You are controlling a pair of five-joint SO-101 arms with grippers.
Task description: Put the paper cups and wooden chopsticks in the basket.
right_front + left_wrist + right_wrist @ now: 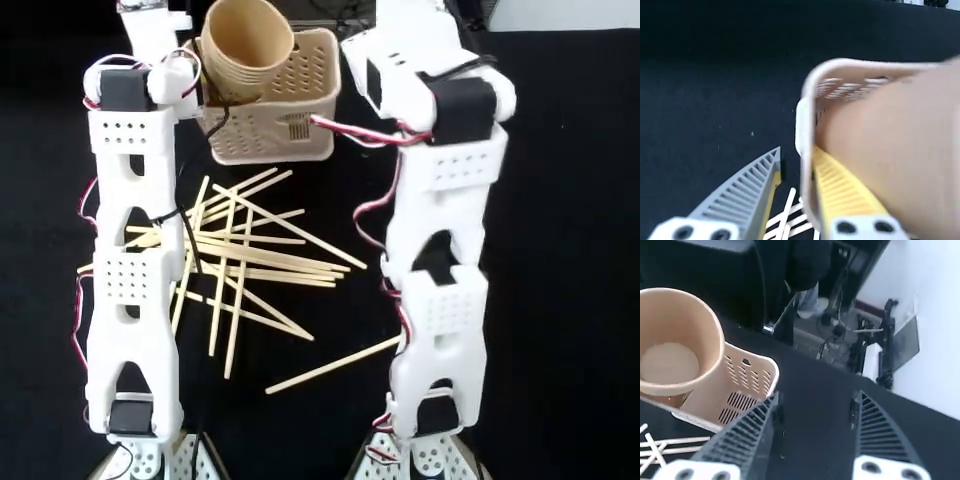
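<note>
**Partly done: cups in the basket, chopsticks left on the table**

Seemingly the first half of the job is finished. The paper cups, nested into one stack, sit inside the basket at the far side of the table, leaning with their open mouths tipped up and towards the arms. How many cups are in the stack cannot be counted with any certainty.

None of the wooden chopsticks is in the basket. They lie in a loose, criss-crossed heap on the dark surface just in front of it, between the two arms, with one stray stick apart from the heap, near the right arm's base.

The left gripper is at the basket's near corner with its jaws parted. The basket's rim stands between them, one finger outside the wall and the other inside beside the cup stack. It grips nothing that can be made out.

The right gripper hangs beside the basket's other side, spread wide and empty, over bare tabletop.

Judging by this, all of the chopstick work remains, and thin sticks lying flat and overlapping will likely be the fiddlier part.
</note>
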